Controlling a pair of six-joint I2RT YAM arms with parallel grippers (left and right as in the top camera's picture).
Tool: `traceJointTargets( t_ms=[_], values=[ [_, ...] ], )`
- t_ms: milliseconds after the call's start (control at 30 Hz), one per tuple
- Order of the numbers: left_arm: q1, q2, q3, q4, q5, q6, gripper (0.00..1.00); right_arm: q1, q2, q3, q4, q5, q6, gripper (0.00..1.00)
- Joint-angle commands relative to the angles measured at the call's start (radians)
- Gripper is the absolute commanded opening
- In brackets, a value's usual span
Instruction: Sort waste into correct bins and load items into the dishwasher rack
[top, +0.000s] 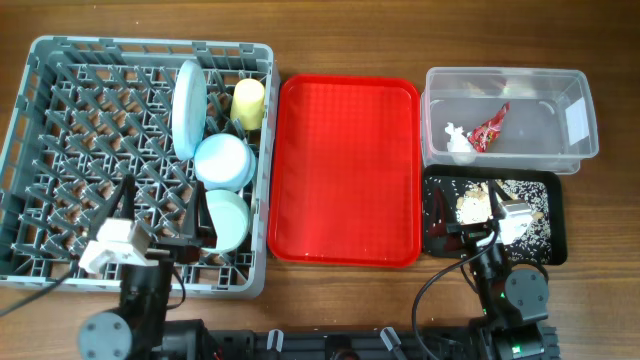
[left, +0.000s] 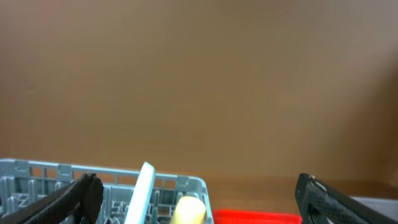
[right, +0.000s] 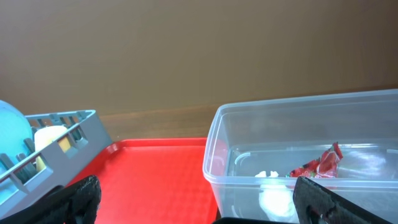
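Observation:
The grey dishwasher rack (top: 40, 150) at the left holds the light blue plate (top: 187, 108) upright, the yellow cup (top: 248, 103), the light blue bowl (top: 222, 160) and the pale green bowl (top: 227, 218). I cannot make out the white fork and spoon. The clear tub (top: 575, 120) holds the red wrapper (top: 490, 127) and white tissue (top: 458, 140). The black tray (top: 555, 215) holds rice scraps (top: 472, 205). My left gripper (top: 155, 220) is open and empty above the rack's front. My right gripper (top: 480, 215) is open and empty above the black tray.
The large red tray (top: 345, 170) lies between the rack and the bins with nothing on it. In the left wrist view the open gripper (left: 199, 186) frames the plate (left: 142, 193) and cup (left: 189, 210). In the right wrist view the open gripper (right: 199, 199) faces the tub (right: 298, 124).

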Motion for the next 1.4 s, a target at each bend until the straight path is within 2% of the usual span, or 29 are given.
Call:
traceJointTargets(
  t_ms=[0,433,533,700,767,1367],
  values=[
    [0.018,-0.075,-0.139,0.079,-0.006,-0.032,1.00,-0.005,-0.011,-0.001,0.006,-0.012,-0.002,1.00],
    [0.018,-0.075,-0.383,0.078,-0.071,-0.026,1.00,-0.005,-0.011,-0.001,0.006,-0.012,-0.002,1.00],
    [0.017,-0.075,-0.385,0.026,-0.103,-0.006,1.00,-0.005,-0.011,-0.001,0.006,-0.012,-0.002,1.00],
    [-0.006,-0.075,-0.385,0.025,-0.103,0.192,1.00,-0.005,-0.011,-0.001,0.006,-0.012,-0.002,1.00],
    [-0.024,-0.075,-0.385,0.025,-0.103,0.228,1.00,-0.005,-0.011,-0.001,0.006,-0.013,-0.002,1.00],
    [-0.052,-0.075,-0.385,0.026,-0.103,0.239,1.00,-0.005,-0.011,-0.001,0.006,-0.013,-0.002,1.00]
  ],
)
